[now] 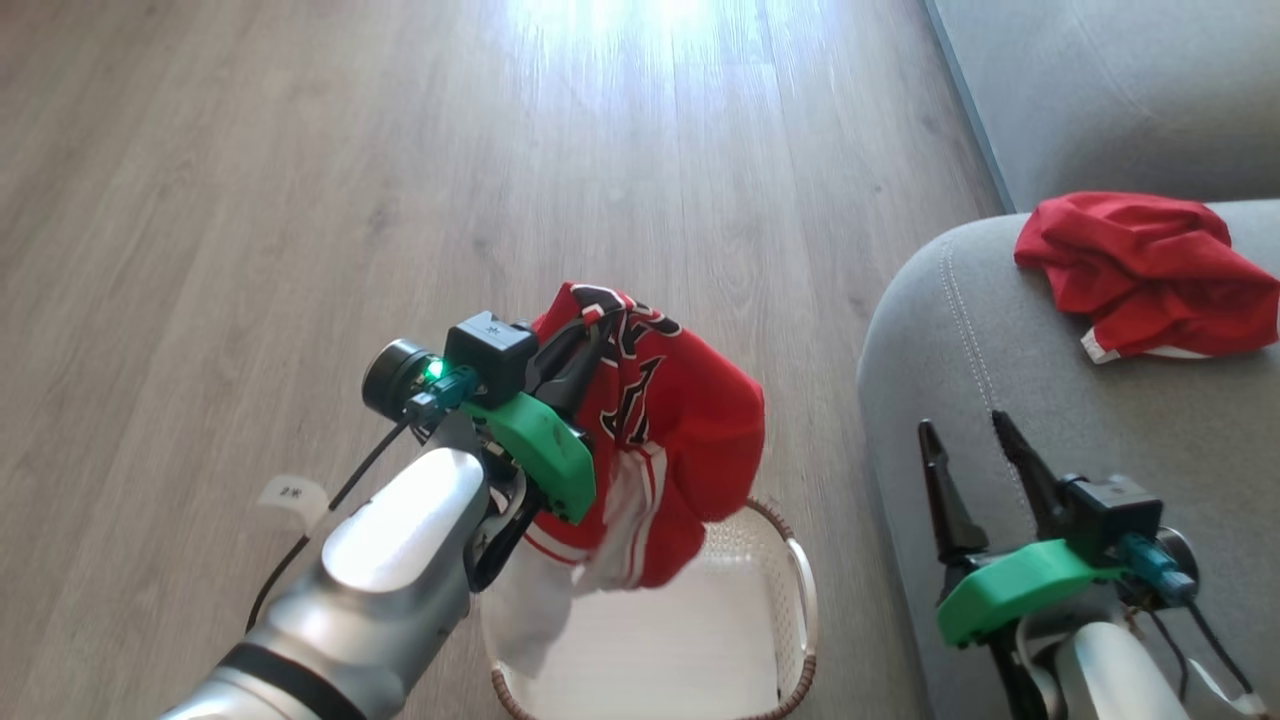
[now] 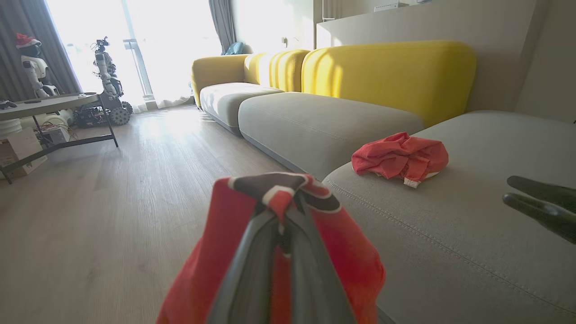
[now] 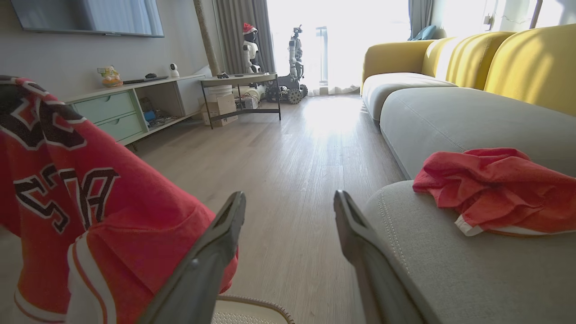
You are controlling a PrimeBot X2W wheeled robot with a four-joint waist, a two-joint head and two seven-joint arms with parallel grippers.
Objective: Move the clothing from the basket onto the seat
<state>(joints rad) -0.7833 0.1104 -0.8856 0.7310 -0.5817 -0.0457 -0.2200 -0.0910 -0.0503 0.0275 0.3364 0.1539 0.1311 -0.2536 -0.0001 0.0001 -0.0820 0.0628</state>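
In the lower centre of the head view, the left gripper point(image 1: 597, 328) has its two long dark fingers pressed together on the top of a shiny red sports jersey with black-and-white print and white striped trim point(image 1: 690, 450). The jersey hangs from the fingertips, draping below and to the right of the gripper. Its lower part hangs over the small oval cream-white plastic basket with a brown woven-look rim point(image 1: 800, 580) at the bottom centre. In the left wrist view the cloth bunches around both fingers at the bottom middle.

A second, crumpled red garment with white trim point(image 1: 1150, 265) lies at the upper right on the large light-grey fabric sofa with stitched seams point(image 1: 960, 340), well apart from both grippers. The right gripper point(image 1: 962, 428) is at the lower right over the sofa cushion, its fingers spread with nothing between them. In the right wrist view the jersey fills the left side, just beside that gripper's left finger.
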